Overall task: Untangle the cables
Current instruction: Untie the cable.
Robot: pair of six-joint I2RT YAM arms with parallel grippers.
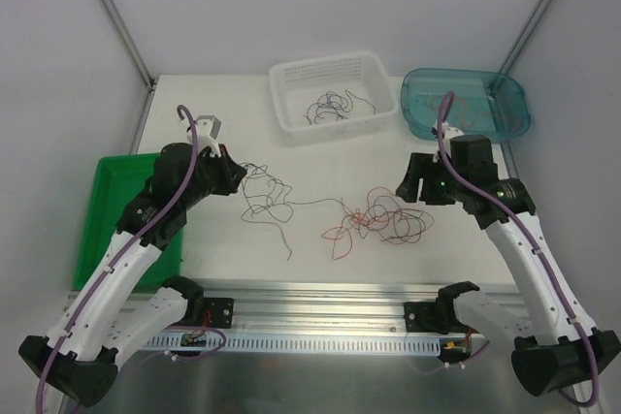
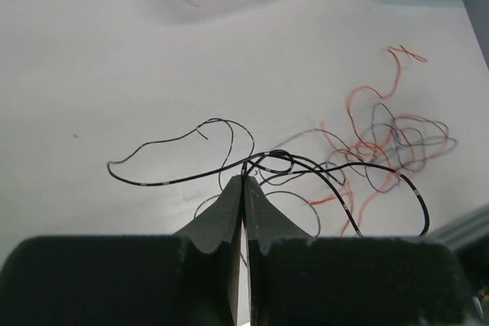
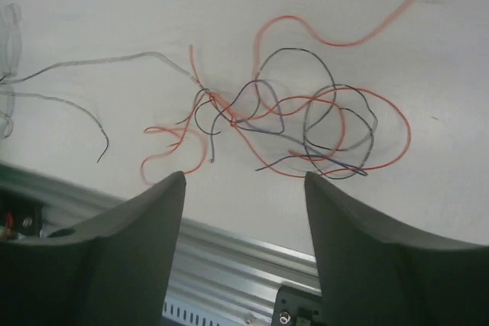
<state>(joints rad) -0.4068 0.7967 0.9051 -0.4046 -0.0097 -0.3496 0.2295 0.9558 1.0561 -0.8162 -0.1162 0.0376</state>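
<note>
The tangled cables [image 1: 383,218] mix red-orange strands with dark grey and black ones. The black cable [image 2: 164,183] at the left gripper [image 2: 242,181] carries short pale bands along its length. That gripper and the right gripper [image 3: 244,177] are matte dark grey. The surface [image 1: 320,157] is plain white. The basket [image 1: 287,104] is white with a fine grid of holes, the tub [image 1: 415,109] is translucent teal, and the tray [image 1: 112,201] is bright green. The arms [image 1: 126,259] are white with black joints, and their hoses [image 1: 443,133] are purple.

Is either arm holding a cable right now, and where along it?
The left gripper is shut on a black cable, its fingers pinching a looped stretch partway along. The right gripper is open above the tangle, holding nothing.
</note>
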